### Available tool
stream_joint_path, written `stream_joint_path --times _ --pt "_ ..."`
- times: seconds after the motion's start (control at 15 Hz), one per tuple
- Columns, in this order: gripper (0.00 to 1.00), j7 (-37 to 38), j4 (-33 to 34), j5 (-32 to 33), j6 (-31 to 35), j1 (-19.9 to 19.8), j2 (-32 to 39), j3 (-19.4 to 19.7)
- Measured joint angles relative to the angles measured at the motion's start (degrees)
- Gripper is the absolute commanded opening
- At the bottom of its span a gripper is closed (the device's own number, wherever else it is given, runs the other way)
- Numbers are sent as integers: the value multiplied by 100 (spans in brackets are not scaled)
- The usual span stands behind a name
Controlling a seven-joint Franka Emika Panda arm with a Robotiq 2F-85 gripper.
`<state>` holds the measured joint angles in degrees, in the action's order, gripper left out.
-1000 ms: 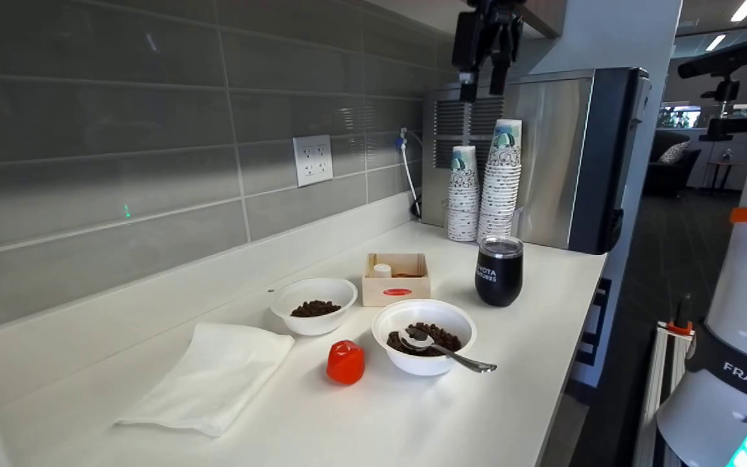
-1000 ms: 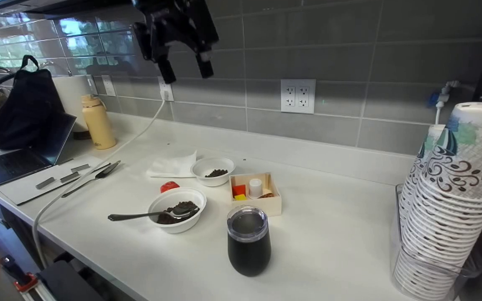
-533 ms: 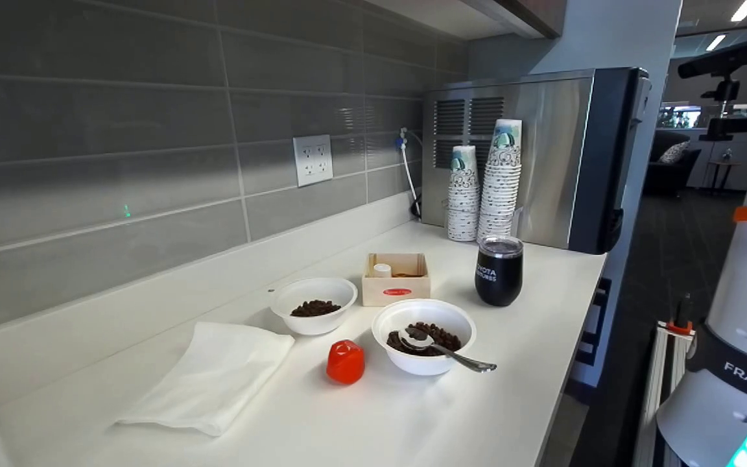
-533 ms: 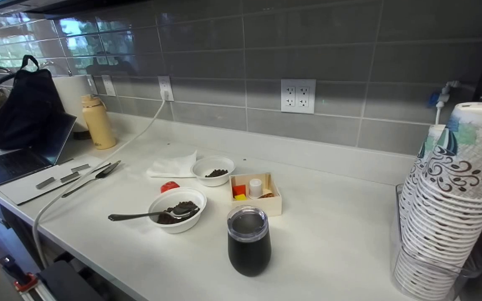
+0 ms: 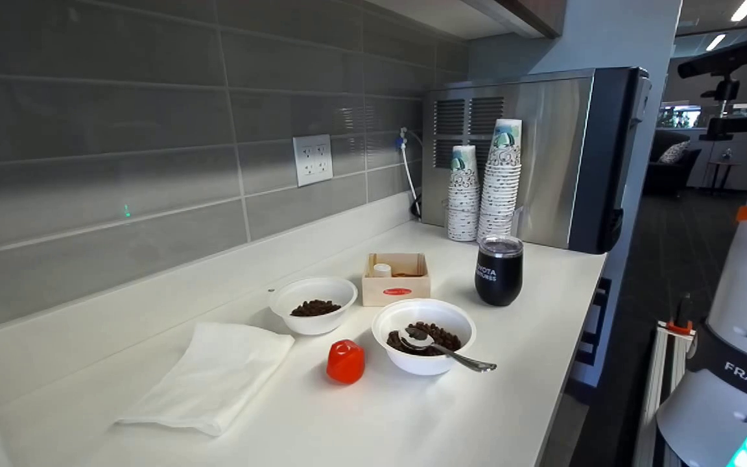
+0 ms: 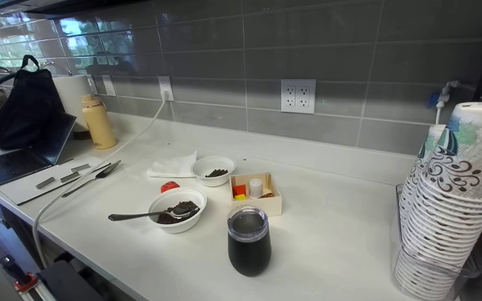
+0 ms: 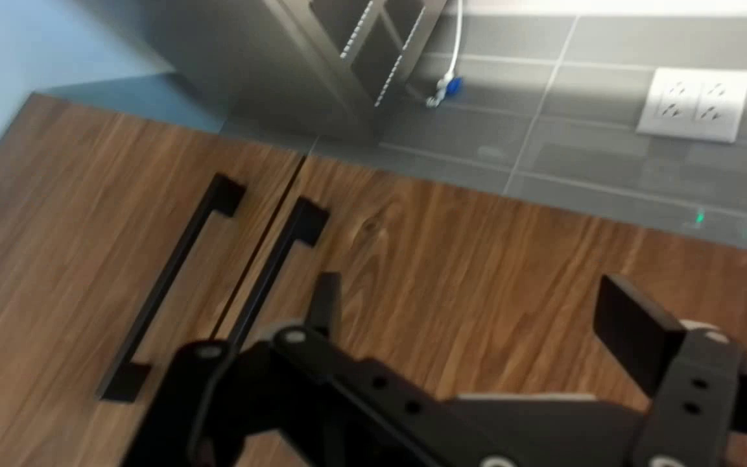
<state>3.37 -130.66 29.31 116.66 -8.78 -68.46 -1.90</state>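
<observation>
So, wrist view: claw (image 7: 474, 318) stands wide, fingers (image 7: 636, 331) well apart, wooden door (image 7: 464, 259) showing through the gap. Closest in the picture is the near handle (image 7: 273, 266), black, fixed on that same door, left of the gap; its lower part goes behind the claw's linkage. Can't tell contact or depth. Its long axis slants upper right to lower left, parallel to the door seam (image 7: 258, 246). The far handle (image 7: 165, 285), across the seam, has the same slant, full length visible. Tiled wall (image 7: 594, 149) with an outlet (image 7: 694, 104) upper right.

In an exterior view: a corner of the cabinet (image 5: 548, 11) shows at top, above the metal machine (image 5: 548, 155). Robot base (image 5: 730, 363) at right edge. On the counter (image 5: 347, 428), a spoon (image 5: 464, 360) leans in the front bowl (image 5: 422, 366), its handle out over the rim toward the counter's edge. Red block (image 5: 345, 362) just beside that bowl.

In an exterior view: black cup (image 6: 249, 255) upright, wooden box (image 6: 262, 207) just behind it, paper cups (image 6: 454, 200) stacked bottoms-up at right.
</observation>
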Motion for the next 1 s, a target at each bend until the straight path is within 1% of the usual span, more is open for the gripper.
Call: stream_joint_path --times 0.2,0.47,0.73,0.87,1.0 --pt "100 0 -9 530 1123 -314 141 366" --pt "100 0 -16 933 2384 -730 533 895" --pt "100 0 -26 1000 3422 -1084 1127 1312" --pt "100 0 -23 998 3849 -1241 1467 1412" --pt "100 0 3 983 4160 -1359 1779 1432"
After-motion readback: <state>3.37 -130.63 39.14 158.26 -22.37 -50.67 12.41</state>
